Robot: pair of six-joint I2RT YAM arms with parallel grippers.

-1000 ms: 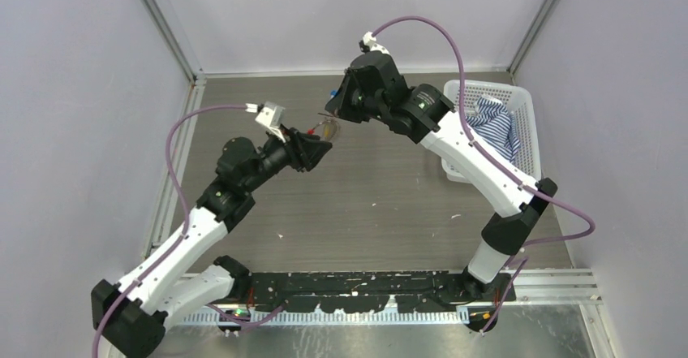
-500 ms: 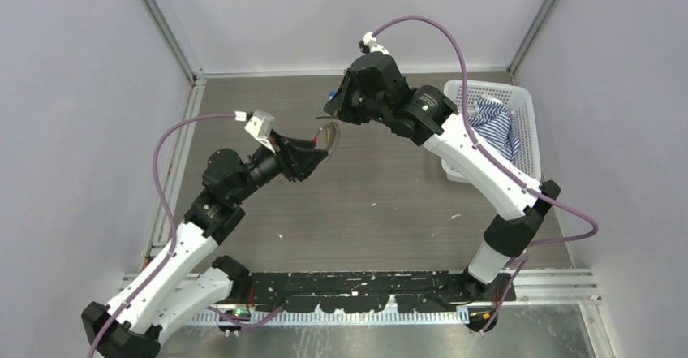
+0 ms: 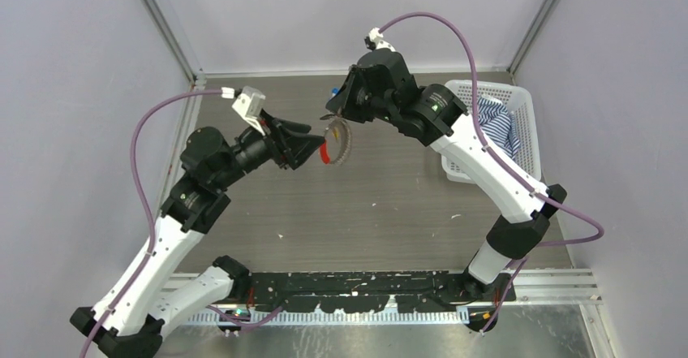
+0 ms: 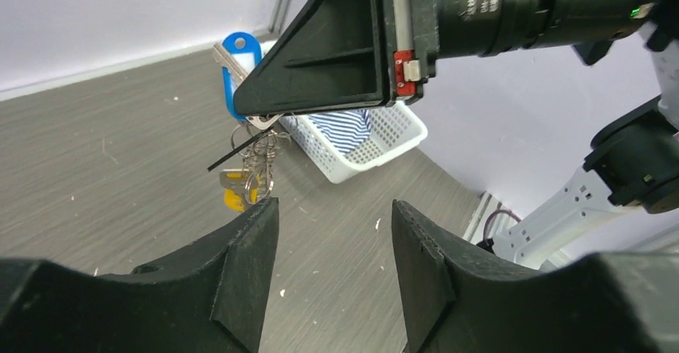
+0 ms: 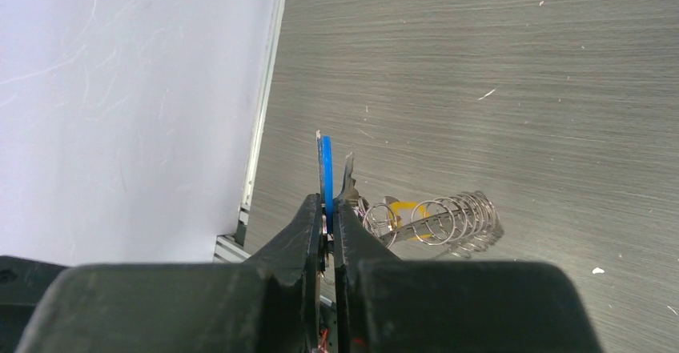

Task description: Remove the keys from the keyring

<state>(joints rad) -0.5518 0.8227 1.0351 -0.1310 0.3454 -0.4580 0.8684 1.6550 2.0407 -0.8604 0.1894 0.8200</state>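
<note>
My right gripper point(image 3: 333, 115) is shut on a blue key tag point(image 5: 324, 175) and a silver key point(image 5: 348, 178), holding them above the table. The keyring point(image 3: 343, 140), a chain of thin silver rings with a short red section point(image 3: 326, 154), hangs below it. It also shows in the right wrist view point(image 5: 450, 221) and in the left wrist view point(image 4: 257, 148), with a yellow-headed key point(image 4: 231, 198) on it. No black-headed key shows. My left gripper point(image 3: 317, 140) is open and empty, just left of the hanging bunch; its jaws point(image 4: 332, 217) stand wide apart beside the keys.
A white basket point(image 3: 520, 99) holding a blue striped cloth point(image 3: 492, 122) stands at the right back; it also shows in the left wrist view point(image 4: 390, 142). Walls enclose the table on three sides. Small white specks lie on the grey tabletop.
My left arm has risen. The keyring now hangs freer from the right gripper, its red section showing. The right gripper shifted slightly.
</note>
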